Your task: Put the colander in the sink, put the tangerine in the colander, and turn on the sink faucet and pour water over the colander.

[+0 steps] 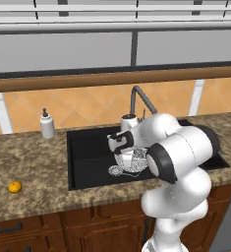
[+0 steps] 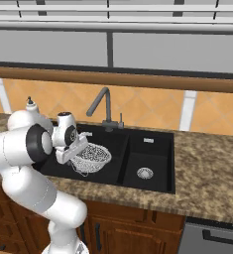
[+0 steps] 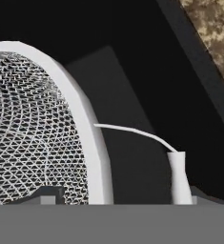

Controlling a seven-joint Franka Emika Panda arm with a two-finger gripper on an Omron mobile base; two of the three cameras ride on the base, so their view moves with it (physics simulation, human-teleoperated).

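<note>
The white-grey mesh colander (image 1: 130,161) (image 2: 91,155) sits tilted in the wide basin of the black sink (image 1: 87,147) (image 2: 155,144). My gripper (image 1: 122,146) (image 2: 72,153) (image 3: 125,193) is down in that basin at the colander's near rim. It is open: the two finger tips stand wide apart, with the pale rim (image 3: 92,157) and a thin wire handle (image 3: 177,171) between them, neither pad touching. The tangerine (image 1: 14,187) lies on the counter far left of the sink. The dark faucet (image 1: 136,96) (image 2: 102,103) rises behind the basin, its spout angled over it.
A white soap bottle (image 1: 47,124) (image 2: 31,104) stands on the granite counter (image 1: 33,162) at the sink's back left corner. The smaller basin with a silver drain (image 2: 145,172) lies to the right. A tiled wall and a wooden ledge run behind.
</note>
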